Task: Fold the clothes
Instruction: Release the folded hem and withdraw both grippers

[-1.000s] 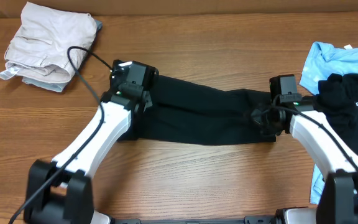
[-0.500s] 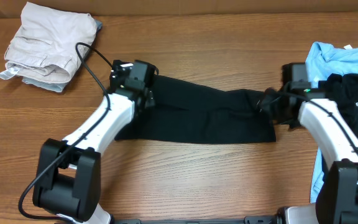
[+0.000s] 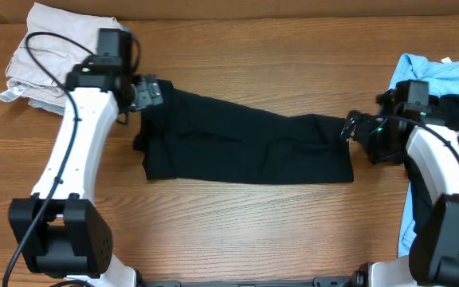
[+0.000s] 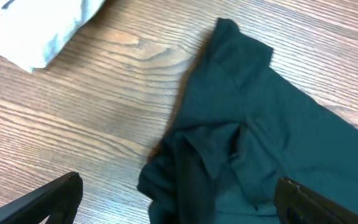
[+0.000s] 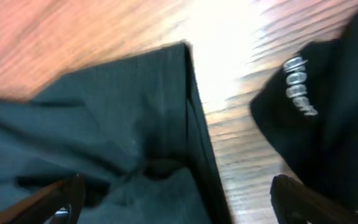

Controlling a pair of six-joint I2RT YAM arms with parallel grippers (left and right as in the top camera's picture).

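A long black garment (image 3: 249,147) lies folded lengthwise across the middle of the table. My left gripper (image 3: 151,92) hovers at its far left corner, open and holding nothing. In the left wrist view the rumpled left end of the garment (image 4: 272,112) lies under the left gripper (image 4: 179,182), whose jaws stand wide apart. My right gripper (image 3: 355,127) sits just off the garment's right end, also open. In the right wrist view the garment's right edge (image 5: 104,112) lies below the right gripper (image 5: 178,183), with bare wood beside it.
A folded beige garment (image 3: 54,48) rests at the back left, and its pale edge (image 4: 36,25) shows in the left wrist view. At the right lie a light blue shirt (image 3: 433,72) and a black garment with white lettering (image 3: 453,119), seen close (image 5: 328,112) beside my right gripper.
Both grippers have opened and let go of the black garment. The left arm has drawn back to the far left; the right arm has pulled away to the right.
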